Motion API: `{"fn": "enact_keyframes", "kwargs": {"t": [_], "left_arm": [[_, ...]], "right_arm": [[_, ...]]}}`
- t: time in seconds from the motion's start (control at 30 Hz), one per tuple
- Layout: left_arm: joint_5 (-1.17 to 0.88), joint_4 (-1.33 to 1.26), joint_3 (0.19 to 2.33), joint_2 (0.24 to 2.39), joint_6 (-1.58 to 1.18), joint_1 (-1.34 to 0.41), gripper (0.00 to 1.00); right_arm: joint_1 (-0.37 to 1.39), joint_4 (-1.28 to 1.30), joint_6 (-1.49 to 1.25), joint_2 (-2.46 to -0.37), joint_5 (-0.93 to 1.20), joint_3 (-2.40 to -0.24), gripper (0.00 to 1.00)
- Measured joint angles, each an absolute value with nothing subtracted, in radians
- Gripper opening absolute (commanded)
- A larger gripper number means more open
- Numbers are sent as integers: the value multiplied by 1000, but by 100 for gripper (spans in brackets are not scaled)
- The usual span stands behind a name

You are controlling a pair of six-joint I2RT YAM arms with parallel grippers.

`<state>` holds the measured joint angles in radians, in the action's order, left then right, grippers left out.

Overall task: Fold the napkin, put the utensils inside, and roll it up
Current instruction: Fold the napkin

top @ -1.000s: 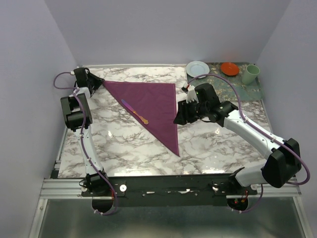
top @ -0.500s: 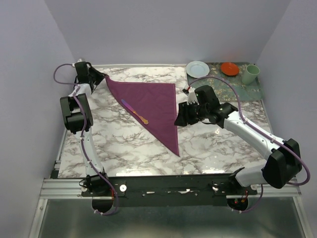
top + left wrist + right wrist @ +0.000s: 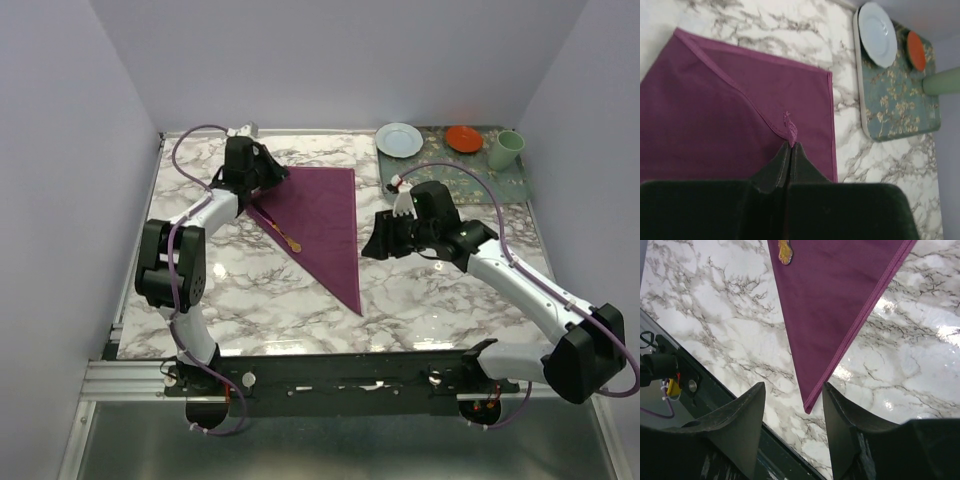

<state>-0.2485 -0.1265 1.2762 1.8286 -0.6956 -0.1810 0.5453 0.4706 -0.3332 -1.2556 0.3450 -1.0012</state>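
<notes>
The plum napkin lies folded as a triangle on the marble, its long tip pointing toward the near edge. My left gripper is shut on the napkin's left corner and holds it lifted over the cloth. In the left wrist view the pinched corner sticks out from the closed fingertips. The knife lies on the napkin's left edge; only its gold handle end shows clearly. My right gripper hovers open just right of the napkin. In its wrist view the napkin's tip sits between the spread fingers.
At the back right a green floral mat carries a white plate, an orange dish and a green cup. The black front rail runs along the table's near edge.
The left gripper shut on the napkin's left corner and carried it to the right, over the cloth. The right arm drifted slightly right, still open.
</notes>
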Motion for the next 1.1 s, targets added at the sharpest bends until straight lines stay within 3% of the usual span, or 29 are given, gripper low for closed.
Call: {"fn": "enact_keyframes", "kwargs": {"t": [0.43,0.77,1.1], "left_arm": [[-216,-96,1111,1782,-680,-305,1],[-212,-95,1010,1761,-692,-309,10],[-212,-97,954,1748,-719,-309,11]], "right_arm": [[539,426,-370,-1232,361,-928,58],[539,392,-377,-1314,390,-928,58],[539,369,-379,-1343,408,-928,58]]}}
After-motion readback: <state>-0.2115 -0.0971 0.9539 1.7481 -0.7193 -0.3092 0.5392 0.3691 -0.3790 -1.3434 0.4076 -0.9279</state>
